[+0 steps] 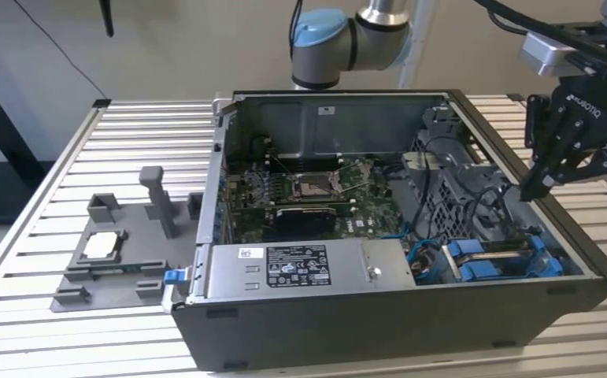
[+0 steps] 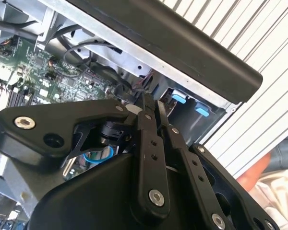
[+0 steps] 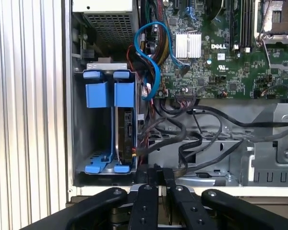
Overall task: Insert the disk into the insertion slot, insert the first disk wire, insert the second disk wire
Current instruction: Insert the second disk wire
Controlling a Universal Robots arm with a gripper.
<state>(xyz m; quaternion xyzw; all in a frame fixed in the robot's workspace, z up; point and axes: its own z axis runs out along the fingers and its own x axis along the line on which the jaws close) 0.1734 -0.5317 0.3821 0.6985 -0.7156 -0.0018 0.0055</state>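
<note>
The disk (image 3: 126, 130) stands on edge in the drive cage (image 3: 80, 143), held in its blue carrier bracket (image 3: 124, 93). In the exterior view the disk (image 1: 484, 249) sits at the near right corner of the open computer case (image 1: 387, 323). A looping blue wire (image 3: 153, 52) and a bundle of black cables (image 3: 192, 139) lie beside the cage. My gripper (image 1: 529, 189) hangs over the case's right wall above those cables. Its black fingers (image 3: 146, 191) are nearly shut, with something thin, most likely a cable, between them. In the second wrist view the gripper (image 2: 151, 101) points toward the black cables.
A label-bearing grey power-supply box (image 1: 293, 268) fills the case's near side, and the motherboard (image 1: 314, 189) lies at its middle. A grey fixture (image 1: 114, 252) holding small parts stands on the slatted table at the exterior view's left. A person's bare arm and pale cloth (image 2: 264, 179) show beyond the case.
</note>
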